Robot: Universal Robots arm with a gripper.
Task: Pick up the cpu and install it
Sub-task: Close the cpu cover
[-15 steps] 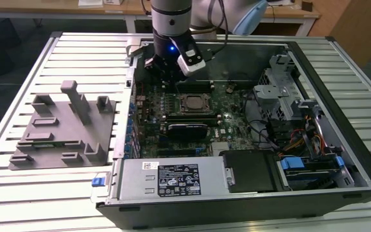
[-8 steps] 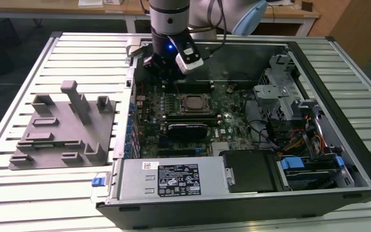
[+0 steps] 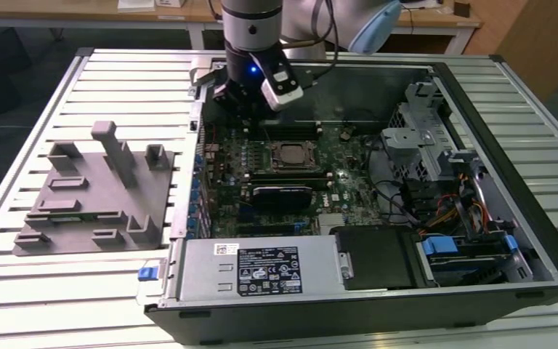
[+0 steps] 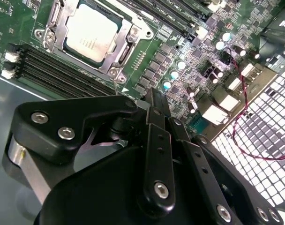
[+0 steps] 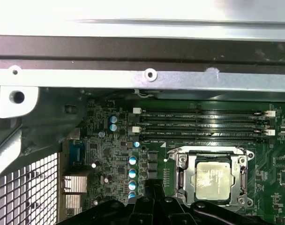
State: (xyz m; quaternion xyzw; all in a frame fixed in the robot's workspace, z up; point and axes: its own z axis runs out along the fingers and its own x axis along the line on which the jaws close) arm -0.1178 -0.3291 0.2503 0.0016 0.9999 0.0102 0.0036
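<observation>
Sitting in its socket frame on the motherboard, the cpu shows its silvery top inside the open computer case — flat, with the frame all around it. The arm hangs over the case near the memory slots, toward the exterior view's left. Its jaws look drawn together with nothing between them. A grey fixture block lies on the slatted surface beside the case.
</observation>
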